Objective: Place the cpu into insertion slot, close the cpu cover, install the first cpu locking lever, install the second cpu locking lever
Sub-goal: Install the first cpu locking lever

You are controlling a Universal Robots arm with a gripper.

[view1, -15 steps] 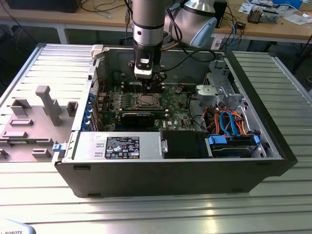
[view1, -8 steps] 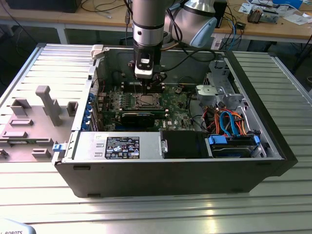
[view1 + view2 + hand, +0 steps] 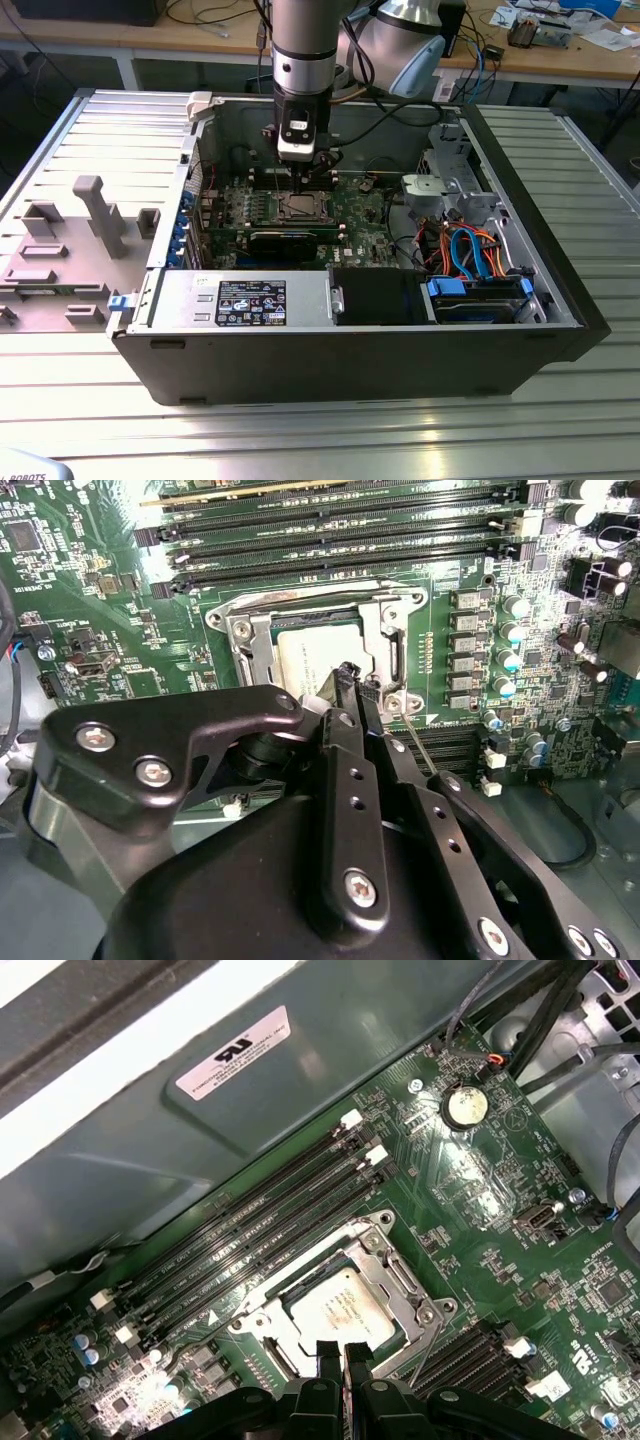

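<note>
I am viewing the open dark-grey computer case (image 3: 350,360), with the grey robot arm (image 3: 303,60) reaching down into it. The thin square silver-grey metal cpu cover (image 3: 400,1282) is lying flat on the green motherboard (image 3: 480,1220), and I am placing everything else against this cover. The cpu (image 3: 340,1310), a small flat square chip with a silver-grey top, is showing through the cover's window. It is sitting in the dark-rimmed insertion slot (image 3: 300,1293) under the cover. The black two-fingered gripper (image 3: 340,1355) is hanging close over one edge of the cover. Its fingers are drawn together with only a sliver of gap, and something thin is most likely held between them. In the second wrist view a thin metal lever rod (image 3: 418,738) is running just beside the fingers, off a corner of the cover; I cannot tell whether they are touching. Long black memory slots (image 3: 260,1230) are lying alongside the cover. A round silver coin cell (image 3: 466,1106) is sitting well apart from the cover.
</note>
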